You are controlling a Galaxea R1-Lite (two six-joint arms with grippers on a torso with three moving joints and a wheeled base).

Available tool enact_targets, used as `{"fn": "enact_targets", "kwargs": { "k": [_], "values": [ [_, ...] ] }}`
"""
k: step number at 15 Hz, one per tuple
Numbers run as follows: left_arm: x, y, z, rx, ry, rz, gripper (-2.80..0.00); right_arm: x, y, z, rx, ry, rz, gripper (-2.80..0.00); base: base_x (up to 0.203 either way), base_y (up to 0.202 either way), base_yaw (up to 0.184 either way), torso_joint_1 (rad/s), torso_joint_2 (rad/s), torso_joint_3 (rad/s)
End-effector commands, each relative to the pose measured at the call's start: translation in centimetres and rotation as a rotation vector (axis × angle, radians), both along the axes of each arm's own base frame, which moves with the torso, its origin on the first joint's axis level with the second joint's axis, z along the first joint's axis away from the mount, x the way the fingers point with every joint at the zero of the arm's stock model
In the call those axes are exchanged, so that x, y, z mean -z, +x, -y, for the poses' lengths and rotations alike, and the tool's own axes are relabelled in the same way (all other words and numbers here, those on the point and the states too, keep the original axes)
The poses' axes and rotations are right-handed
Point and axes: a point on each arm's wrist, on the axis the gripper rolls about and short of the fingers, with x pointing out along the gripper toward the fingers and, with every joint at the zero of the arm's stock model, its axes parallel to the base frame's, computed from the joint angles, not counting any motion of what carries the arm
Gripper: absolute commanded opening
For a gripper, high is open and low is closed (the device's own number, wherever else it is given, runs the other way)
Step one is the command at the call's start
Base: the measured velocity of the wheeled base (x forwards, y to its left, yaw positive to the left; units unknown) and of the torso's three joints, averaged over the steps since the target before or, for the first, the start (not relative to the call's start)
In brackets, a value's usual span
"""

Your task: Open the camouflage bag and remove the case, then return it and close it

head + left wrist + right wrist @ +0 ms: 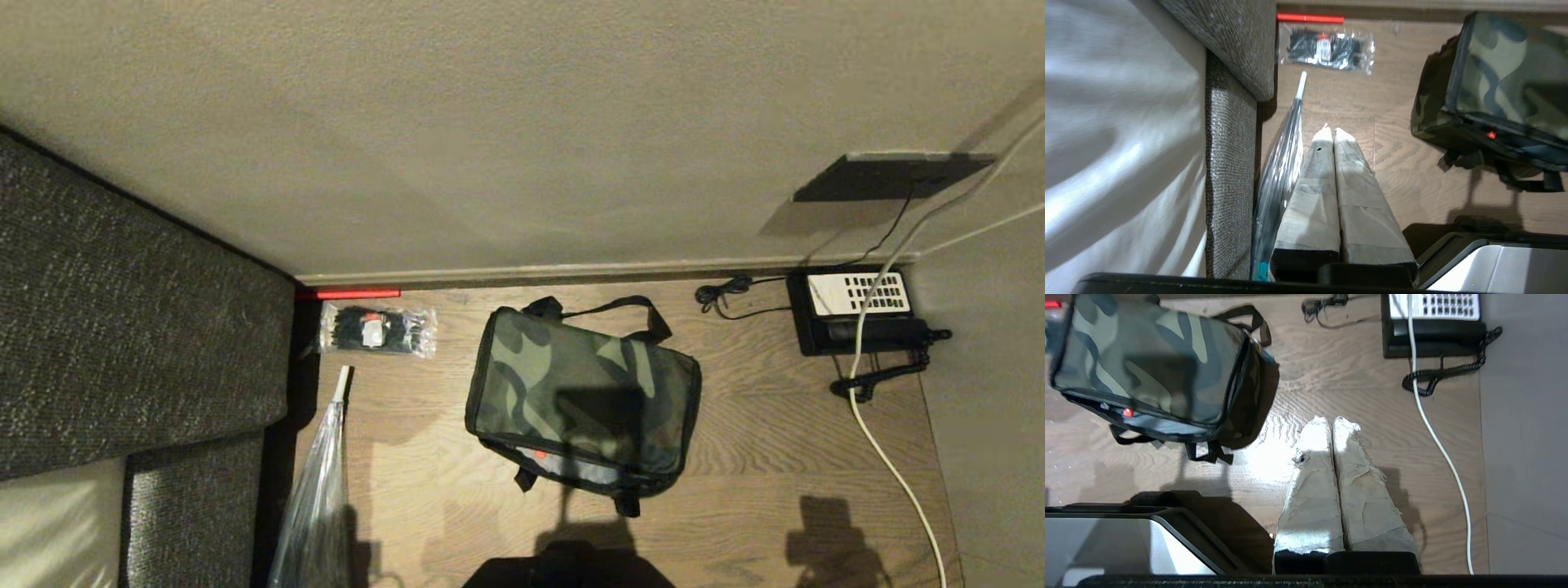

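Between both parked grippers: camouflage bag (584, 396), untouched.

Dim, warm indoor light from behind and above the robot. Hard dark shadows thrown forward onto floor (735, 457) and across bag (584, 392). Bright glare patch on floor beside right gripper (1331, 426). Pale washed sheen on cushion (1118, 134). Left wrist view softly blurred. Head view grainy, edges soft.

Cloth camouflage bag (584, 384), wood-grain floor (775, 441)
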Motion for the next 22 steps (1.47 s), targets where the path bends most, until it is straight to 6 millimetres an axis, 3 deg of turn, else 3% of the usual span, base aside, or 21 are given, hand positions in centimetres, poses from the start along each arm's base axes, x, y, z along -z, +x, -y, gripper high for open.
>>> {"fn": "enact_targets", "kwargs": {
  "k": [1,22],
  "values": [
    [0.09,0.02,0.0,-0.001,0.0,-0.003,-2.8,0.0,0.01,0.0,0.0,0.0,-0.001,-2.8,0.0,0.0,0.0,0.002,0.0,0.203],
    [0.09,0.02,0.0,-0.001,0.0,-0.003,-2.8,0.0,0.01,0.0,0.0,0.0,-0.001,-2.8,0.0,0.0,0.0,0.002,0.0,0.202]
  ]
}}
